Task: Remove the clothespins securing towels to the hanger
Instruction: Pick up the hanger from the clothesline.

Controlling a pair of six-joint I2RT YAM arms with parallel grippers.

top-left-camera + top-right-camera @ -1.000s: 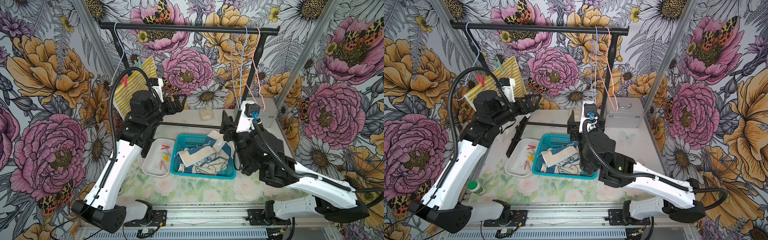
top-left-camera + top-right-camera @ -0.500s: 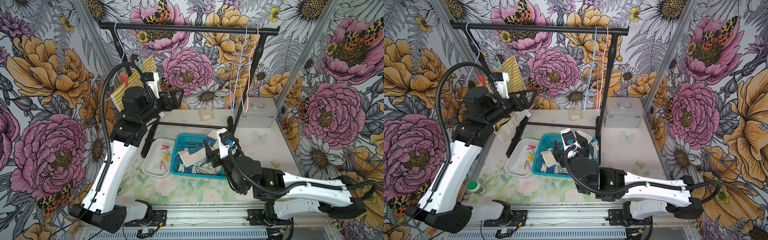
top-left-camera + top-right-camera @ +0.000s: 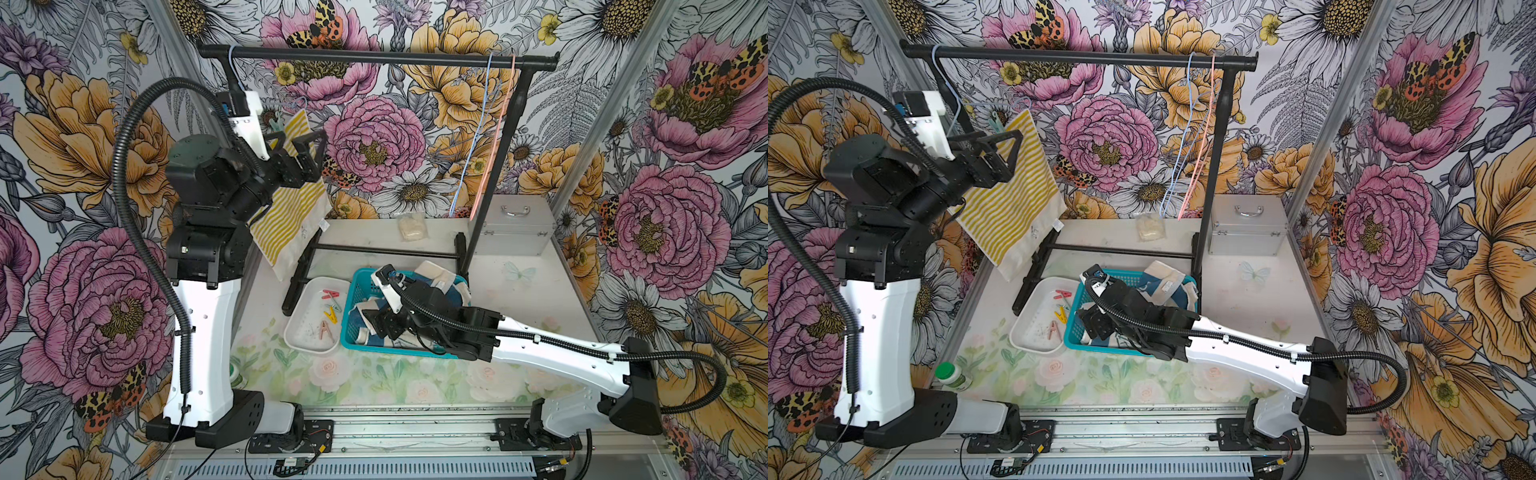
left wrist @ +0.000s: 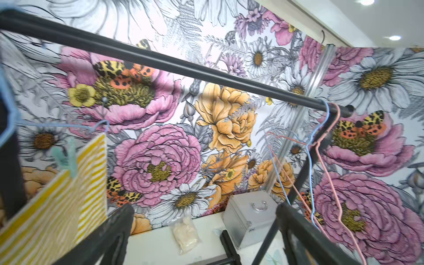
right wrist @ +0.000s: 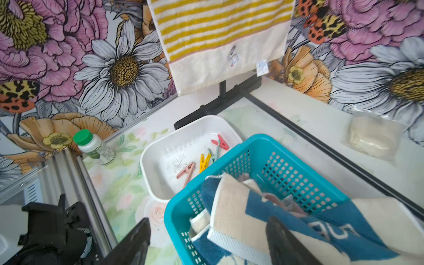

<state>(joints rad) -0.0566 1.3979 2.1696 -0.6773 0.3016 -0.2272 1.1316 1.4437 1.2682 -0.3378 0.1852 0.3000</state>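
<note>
Yellow-striped towel (image 3: 291,212) hangs by a green pin (image 4: 65,158), and left gripper (image 3: 297,139) beside it and right gripper (image 5: 208,238) above the basket (image 5: 252,140) both have jaws apart.

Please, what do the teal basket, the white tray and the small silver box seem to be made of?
Basket: probably moulded plastic, teal and slightly glossy, with a grid of holes in its walls.
Tray: white plastic by the look, smooth, with a rounded rim and dark scuffs inside.
Box: seemingly aluminium or metal-faced panels, matt silver, with a shiny metal handle.
</note>
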